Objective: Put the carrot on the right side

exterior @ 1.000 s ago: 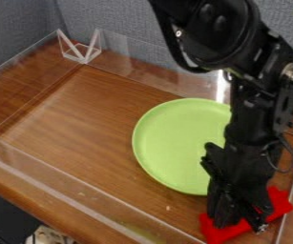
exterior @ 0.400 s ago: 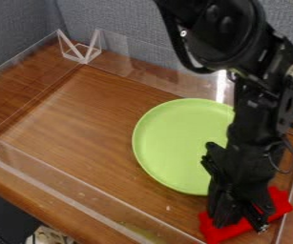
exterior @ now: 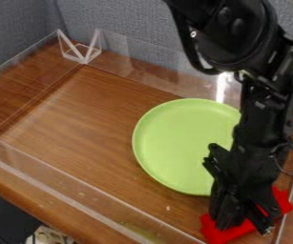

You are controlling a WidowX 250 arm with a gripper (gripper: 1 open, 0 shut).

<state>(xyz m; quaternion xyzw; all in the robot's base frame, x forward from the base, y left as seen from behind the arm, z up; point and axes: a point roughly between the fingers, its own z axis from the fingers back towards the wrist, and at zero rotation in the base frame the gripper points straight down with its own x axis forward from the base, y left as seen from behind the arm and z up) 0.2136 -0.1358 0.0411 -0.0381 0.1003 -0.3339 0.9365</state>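
The carrot (exterior: 225,229), a bright red blocky bar, lies at the bottom right corner of the wooden table, just right of and in front of the green plate (exterior: 180,143). My black gripper (exterior: 238,217) points steeply down onto the carrot and covers its middle. The fingers are shut, and they seem to be clamped on the red piece. Red shows on both sides of the fingertips. The big black arm (exterior: 244,57) rises from there to the top right.
A clear acrylic wall (exterior: 59,186) runs along the table's front and left edges. A small wire stand (exterior: 80,45) sits at the far left corner. Bare wood (exterior: 73,110) stretches left of the plate.
The upper arm has shifted slightly to the right. The gripper stays down on the carrot in the same spot.
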